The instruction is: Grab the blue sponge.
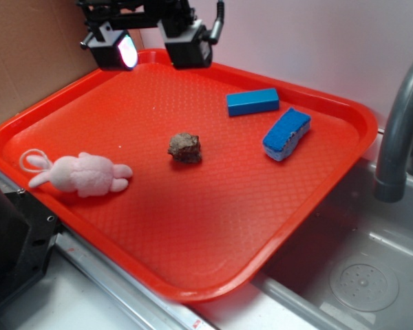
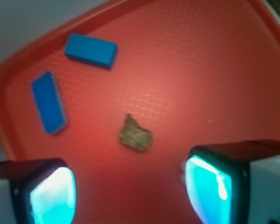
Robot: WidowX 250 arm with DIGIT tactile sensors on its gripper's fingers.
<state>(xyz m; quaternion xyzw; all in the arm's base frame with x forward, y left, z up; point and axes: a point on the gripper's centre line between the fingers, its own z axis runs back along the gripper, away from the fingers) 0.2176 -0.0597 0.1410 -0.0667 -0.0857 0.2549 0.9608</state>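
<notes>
Four things sit on the big red tray (image 1: 193, 227), which takes up most of the exterior view and hangs partly over a grey sink (image 1: 344, 275) at the near right, with a dark grey faucet (image 1: 399, 130) curving up along the right edge. Up at the far left edge of the tray hovers the black gripper (image 1: 155, 49), and its fingers (image 1: 117, 48) are spread wide apart with nothing between them; in the wrist view you can see the two pads glowing cyan at the bottom corners with bare tray in the gap. Next biggest is the pink plush bunny (image 1: 82, 173), lying on its side near the left rim of the tray, well apart from everything else. Then the blue sponge (image 1: 287, 133), over on the right side of the tray, lying flat at a slant with its rough bright-blue top up and the paler layer showing along its near side; it's far from the gripper. Just beside it, to the far left of it but not touching, is a smooth blue block (image 1: 252, 102) with sharp edges. Smallest is a lumpy brown rock-looking thing (image 1: 185, 148) roughly in the middle of the tray, between the bunny and the sponge.
</notes>
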